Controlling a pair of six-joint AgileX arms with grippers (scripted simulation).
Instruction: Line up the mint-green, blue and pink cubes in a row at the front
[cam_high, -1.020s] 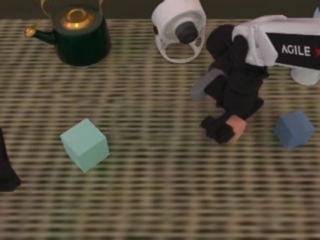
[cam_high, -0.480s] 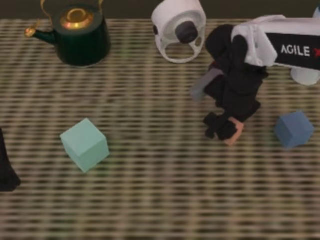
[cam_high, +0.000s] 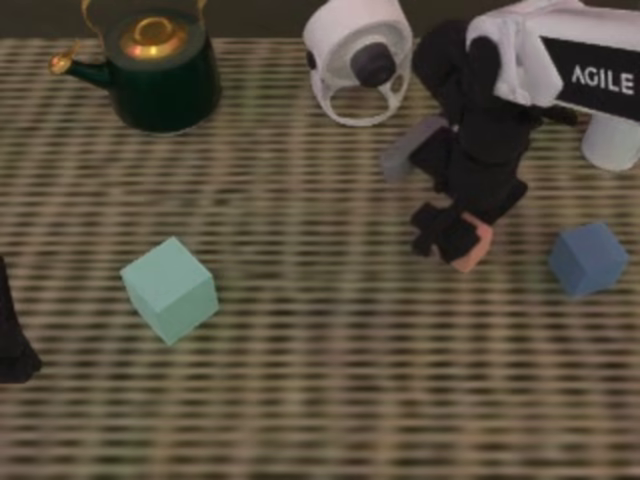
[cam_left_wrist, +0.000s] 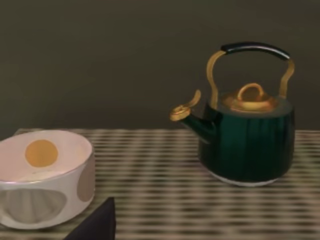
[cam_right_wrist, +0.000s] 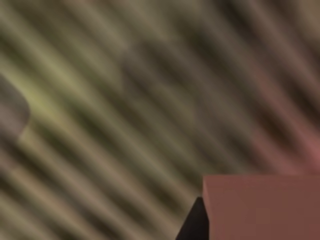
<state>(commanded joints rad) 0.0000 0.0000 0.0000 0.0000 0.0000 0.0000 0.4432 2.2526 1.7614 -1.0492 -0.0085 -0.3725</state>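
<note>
Rendered simulation of a tabletop, domestic in its props. Woven checked mat (cam_high: 330, 390) in tan and dark bands covering the whole table. Far left, a dark green kettle (cam_high: 160, 72) with brass lid, spout and handle; far centre, a white bowl-like vessel (cam_high: 358, 58) lying on its side. Flat dark backdrop behind, with no walls, windows or furniture to mark a real room. White arm casing (cam_high: 560, 60) lettered AGILE at far right, suggesting a robot test setup.
</note>
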